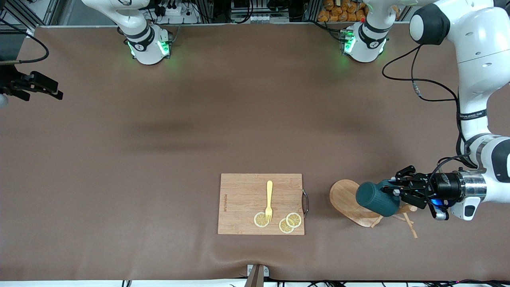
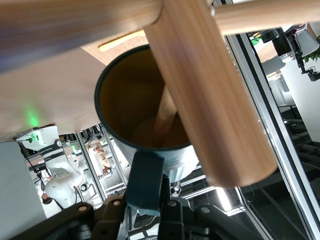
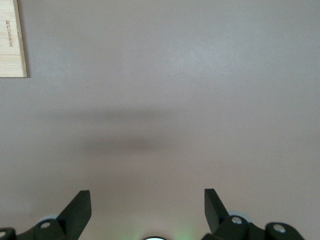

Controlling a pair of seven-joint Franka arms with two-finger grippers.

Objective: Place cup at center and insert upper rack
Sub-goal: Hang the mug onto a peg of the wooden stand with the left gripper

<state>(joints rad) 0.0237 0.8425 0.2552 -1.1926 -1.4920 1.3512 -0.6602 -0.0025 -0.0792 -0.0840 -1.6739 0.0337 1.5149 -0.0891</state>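
The left claw (image 1: 395,190) grips the cup (image 1: 376,199) by its handle (rigid, likely glazed and slippery, chip-prone), a peg of the upper rack (image 1: 352,201) inside it, just under the claw. The right claw (image 3: 147,210) waits, released, over bare bench (image 1: 159,139).

A brown mat covers the bench (image 1: 159,159). A rectangular wooden cutting board (image 1: 243,199) lies on it near the front camera's edge. Beside the board, toward the left arm's end, the light wooden mug tree (image 1: 344,197) stands upright, its oval base flat on the mat.
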